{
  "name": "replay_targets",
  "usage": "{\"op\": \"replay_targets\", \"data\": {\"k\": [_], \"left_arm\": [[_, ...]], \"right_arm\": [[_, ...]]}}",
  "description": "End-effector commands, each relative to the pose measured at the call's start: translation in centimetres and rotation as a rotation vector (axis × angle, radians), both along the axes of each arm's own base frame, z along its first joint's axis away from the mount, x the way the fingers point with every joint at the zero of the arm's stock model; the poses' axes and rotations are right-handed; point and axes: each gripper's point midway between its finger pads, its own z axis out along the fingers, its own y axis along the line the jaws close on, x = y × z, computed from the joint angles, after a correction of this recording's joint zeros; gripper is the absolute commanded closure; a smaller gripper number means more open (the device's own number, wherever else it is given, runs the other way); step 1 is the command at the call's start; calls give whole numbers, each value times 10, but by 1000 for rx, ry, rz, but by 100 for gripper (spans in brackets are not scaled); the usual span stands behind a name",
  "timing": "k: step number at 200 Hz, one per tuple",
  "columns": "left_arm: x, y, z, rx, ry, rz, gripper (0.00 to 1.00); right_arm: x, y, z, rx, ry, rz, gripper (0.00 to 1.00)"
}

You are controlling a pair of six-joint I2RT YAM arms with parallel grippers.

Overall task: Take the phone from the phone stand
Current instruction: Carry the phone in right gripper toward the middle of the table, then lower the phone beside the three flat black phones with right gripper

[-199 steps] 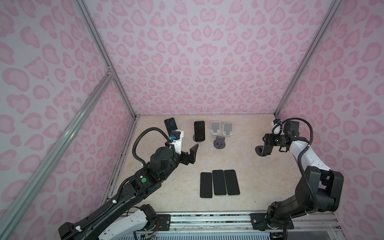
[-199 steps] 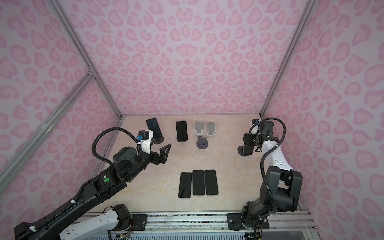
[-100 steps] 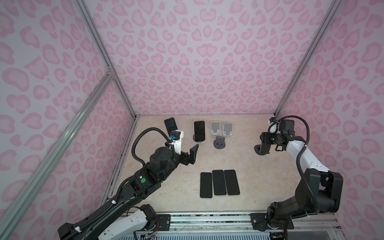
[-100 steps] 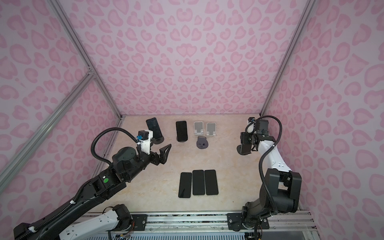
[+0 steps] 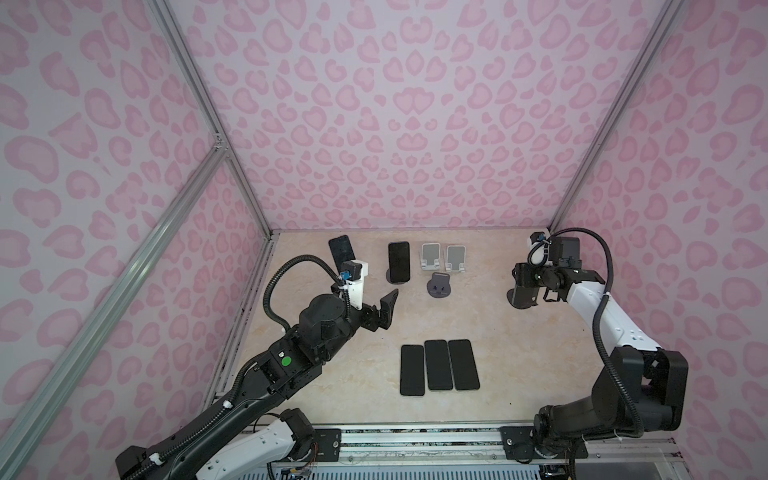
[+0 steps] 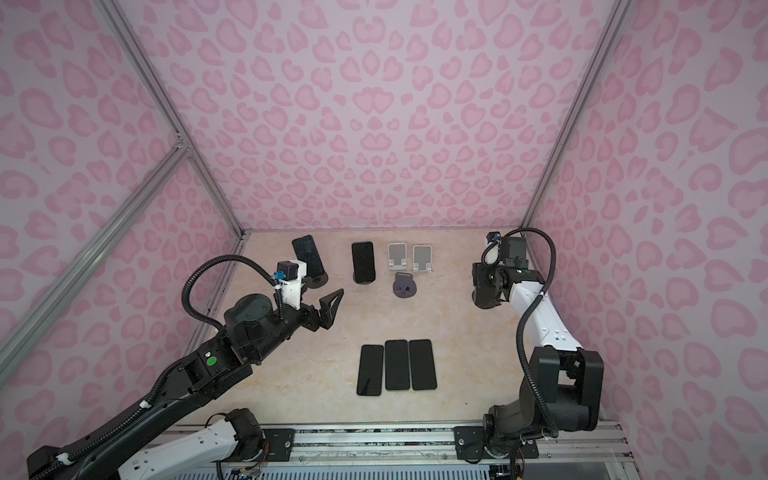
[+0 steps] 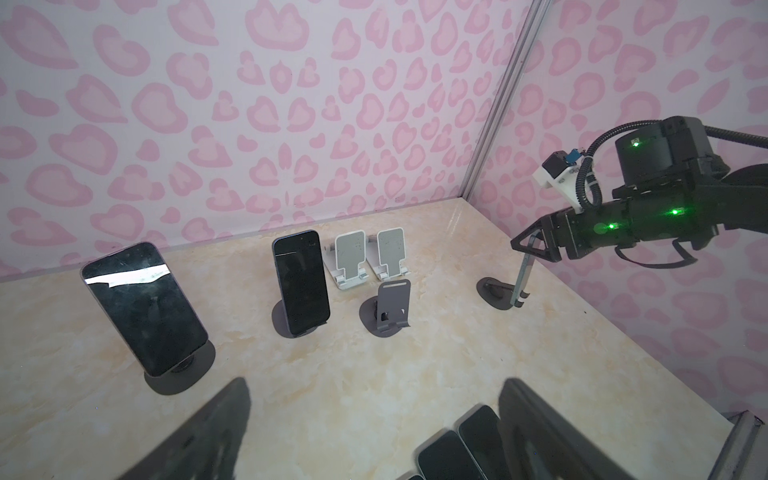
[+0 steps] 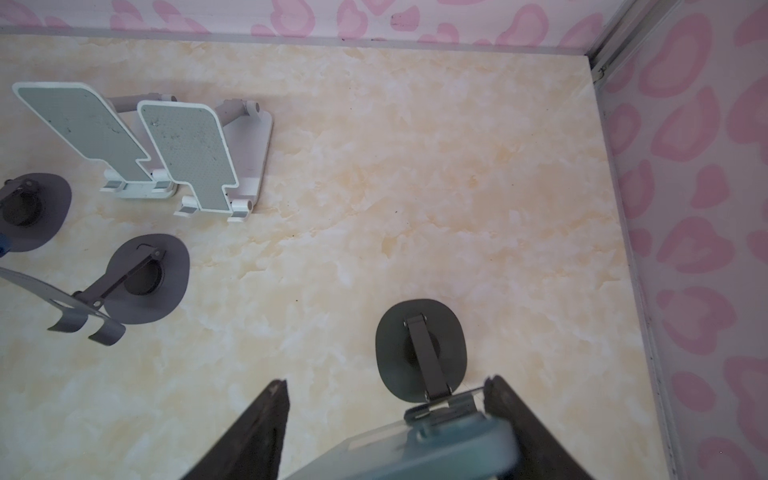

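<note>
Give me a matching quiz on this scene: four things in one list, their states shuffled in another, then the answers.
Things: 1 left gripper; 2 row of three phones; 3 small grey stand; 4 leftmost phone.
States: A lying flat; B propped up, screen showing; C fingers spread, nothing between them; D stands with no phone on it.
Pairs: 1-C; 2-A; 3-D; 4-B.

right tool (image 7: 527, 249) on phone (image 7: 523, 276) in stand (image 7: 494, 293)

Bright even light, soft shadows; phone (image 8: 415, 453) blurred up close.
</note>
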Motion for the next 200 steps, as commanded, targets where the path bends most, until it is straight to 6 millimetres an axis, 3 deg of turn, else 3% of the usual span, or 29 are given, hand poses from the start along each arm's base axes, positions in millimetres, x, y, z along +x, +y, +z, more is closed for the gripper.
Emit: {"op": "replay_targets", "data": {"k": [1,82,200], "left_arm": [[-1,-2,11,-37,-27,-11,4],[-5,-2,16,-54,-26,-27,3],[-8,-5,17,-67,-8,-45,0]], "right_arm": [[-4,2,0,-2,2,-14,49],[-13,18,10,29,-6,-4,51],[-45,40,-6,37,94,-43,56]]}}
